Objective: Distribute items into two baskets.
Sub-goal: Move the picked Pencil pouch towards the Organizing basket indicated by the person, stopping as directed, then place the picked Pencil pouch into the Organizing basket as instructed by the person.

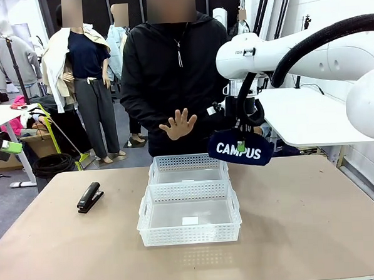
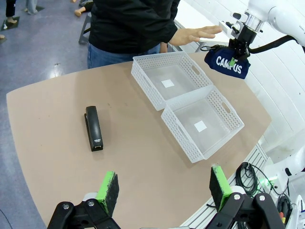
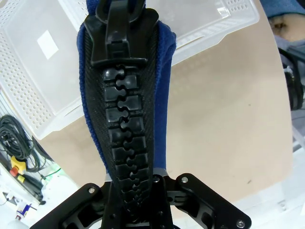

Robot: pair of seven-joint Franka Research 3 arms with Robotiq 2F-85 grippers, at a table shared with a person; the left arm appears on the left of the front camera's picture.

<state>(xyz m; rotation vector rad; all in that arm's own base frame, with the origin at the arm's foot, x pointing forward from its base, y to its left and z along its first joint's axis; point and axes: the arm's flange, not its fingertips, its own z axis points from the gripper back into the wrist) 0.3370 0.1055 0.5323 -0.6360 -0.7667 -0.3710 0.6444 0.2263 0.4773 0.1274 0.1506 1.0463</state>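
1. Pinches the pouch (image 1: 225,149) at its zip edge in the right gripper (image 1: 240,145), pads pressed together on the fabric. Hangs it in the air by the right end of the far basket (image 1: 188,159), clear of the surface (image 1: 304,221).
2. Sags on both sides of the grip. Looks soft and light, more likely to drape and swing than to slip. Seems best held where it is, along the firmer zip line.
3. Leaves the stapler (image 1: 89,197) flat on the surface, well to the left of the baskets. Looks rigid, smooth and dense for its size. Probably best taken across the narrow body, near the middle.
4. Hovers the left gripper (image 2: 164,187) above the near part of the surface, pads spread wide with nothing between them.
5. Shows the far basket and the near basket (image 1: 189,235) touching along their long sides, both open-topped and empty but for a white label on each floor. Offers ample width for either item.
6. Calls for care at the lattice rims and side handles, where a low pass could snag the dangling ends of the pouch.
7. Puts a person's open hand (image 1: 178,123) in the air behind the far basket, near the pouch, so a drop there needs a clear berth.
8. Gives bare surface to the right of the baskets, in front of them and all around the stapler.
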